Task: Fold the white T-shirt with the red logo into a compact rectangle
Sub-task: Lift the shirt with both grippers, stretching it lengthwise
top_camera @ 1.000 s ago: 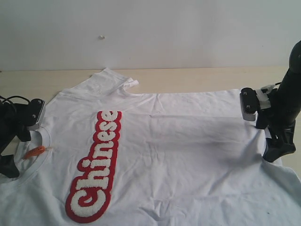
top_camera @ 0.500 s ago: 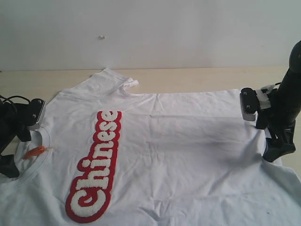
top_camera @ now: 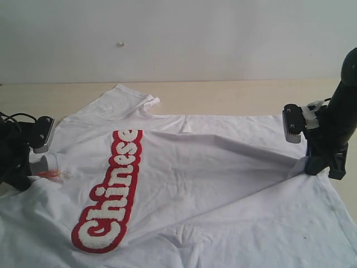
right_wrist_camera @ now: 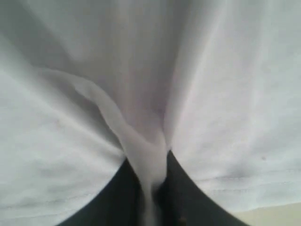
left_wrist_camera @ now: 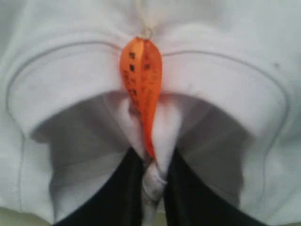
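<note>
The white T-shirt with the red logo (top_camera: 184,173) lies spread across the table, its neck to the left, the red-outlined "Chinese" lettering (top_camera: 109,192) running toward the front. My left gripper (top_camera: 34,166) is shut on the collar; in the left wrist view the two black fingers (left_wrist_camera: 120,193) pinch a bunch of white cloth (left_wrist_camera: 153,176) beside the orange neck tag (left_wrist_camera: 142,84). My right gripper (top_camera: 312,163) is shut on the hem at the right, and a pulled ridge of fabric (right_wrist_camera: 146,160) runs between its fingers (right_wrist_camera: 186,197). Both pinched spots are still down at the table.
The pale wooden table (top_camera: 234,95) shows behind the shirt, below a plain white wall (top_camera: 178,39). One sleeve (top_camera: 125,97) lies flat at the back left. The shirt's near part runs out of the exterior view at the bottom.
Both grippers have shut on the shirt, left on the collar, right on the hem. The cloth is now drawn up and creased between them, and the lettering has shifted slightly left.
</note>
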